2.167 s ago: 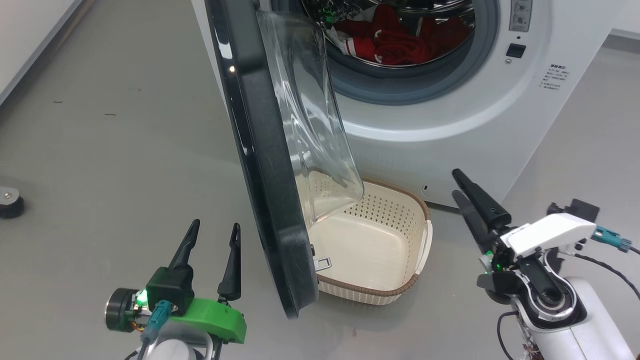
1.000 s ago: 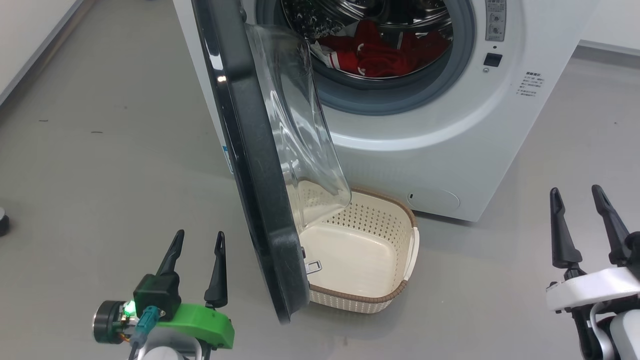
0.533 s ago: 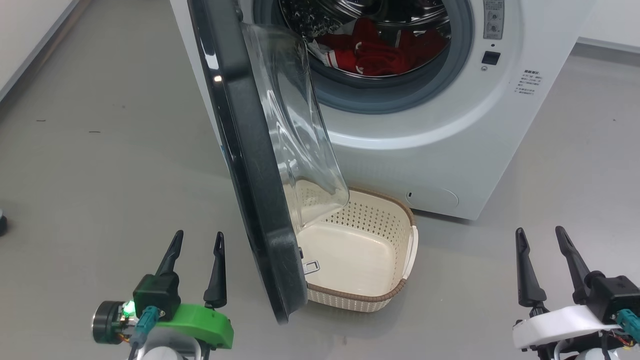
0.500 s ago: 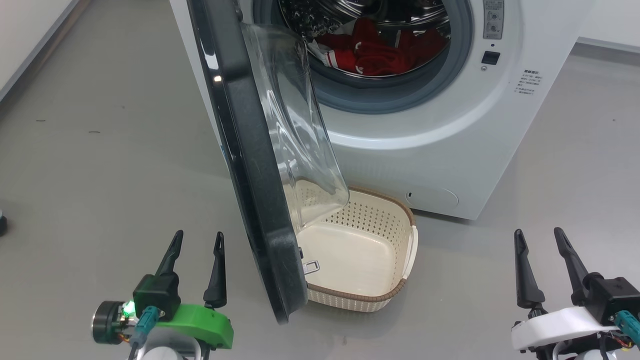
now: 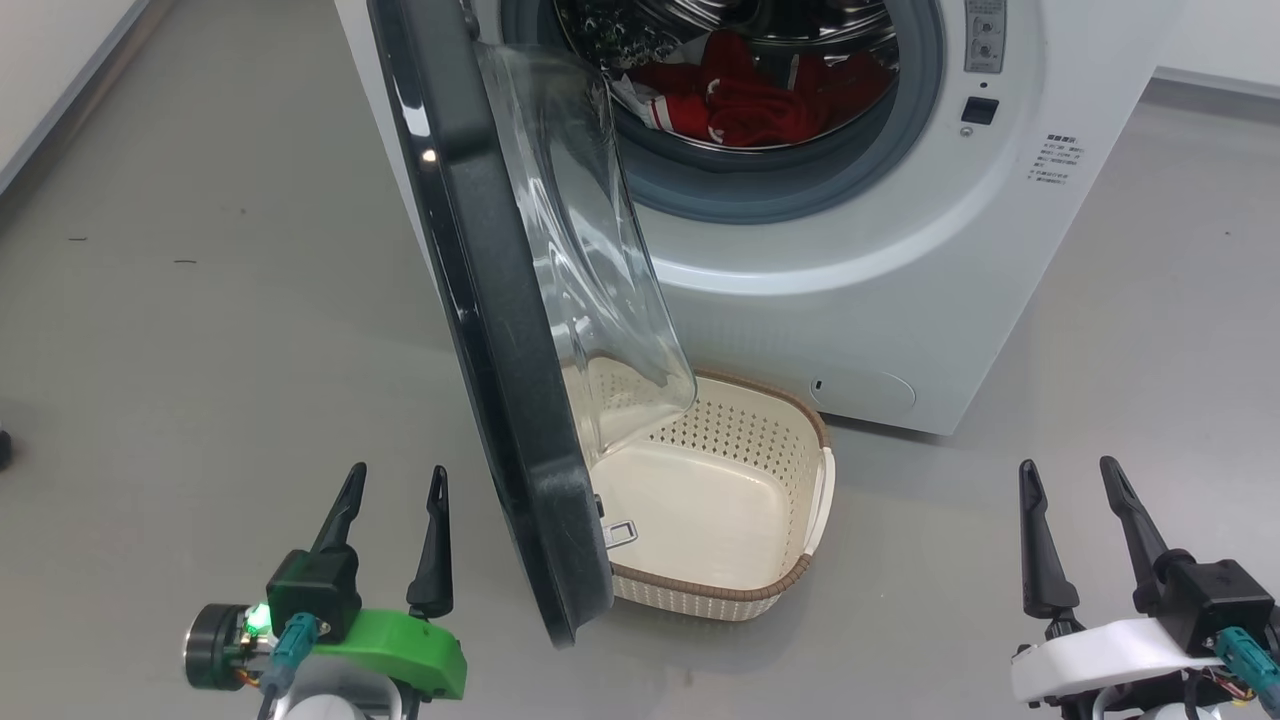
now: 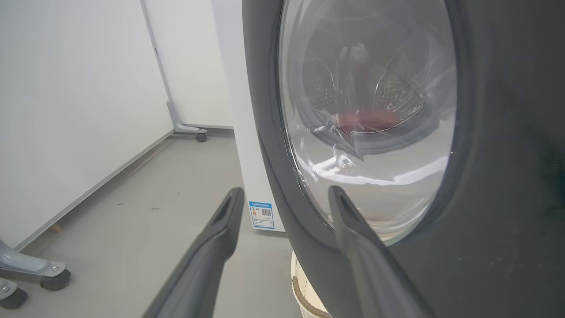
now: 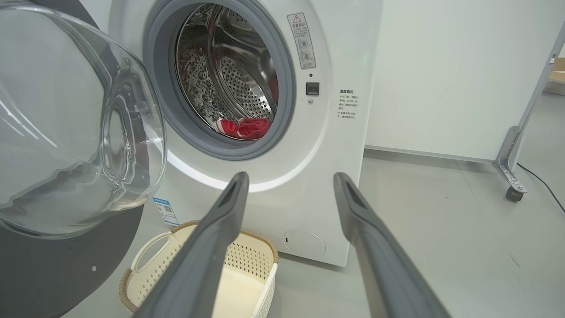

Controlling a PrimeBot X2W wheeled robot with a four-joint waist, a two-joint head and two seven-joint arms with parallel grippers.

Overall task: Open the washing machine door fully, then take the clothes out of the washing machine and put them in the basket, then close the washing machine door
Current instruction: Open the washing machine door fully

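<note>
Notably, blue sticker (image 6: 263, 215) beside the washing machine door (image 6: 507, 221)

Grey floor, washer and basket standing on it

The smooth grey floor (image 5: 200, 330) carries the white washing machine (image 5: 860, 300) at the upper right of the head view. The cream basket (image 5: 700, 592) sits on the floor just in front of it, at lower centre, its pale bottom bare. A few small dark specks (image 5: 185, 262) lie at the left. In the right wrist view a small caster (image 7: 512, 193) rests on the floor at the right edge, well apart from the machine.
</note>
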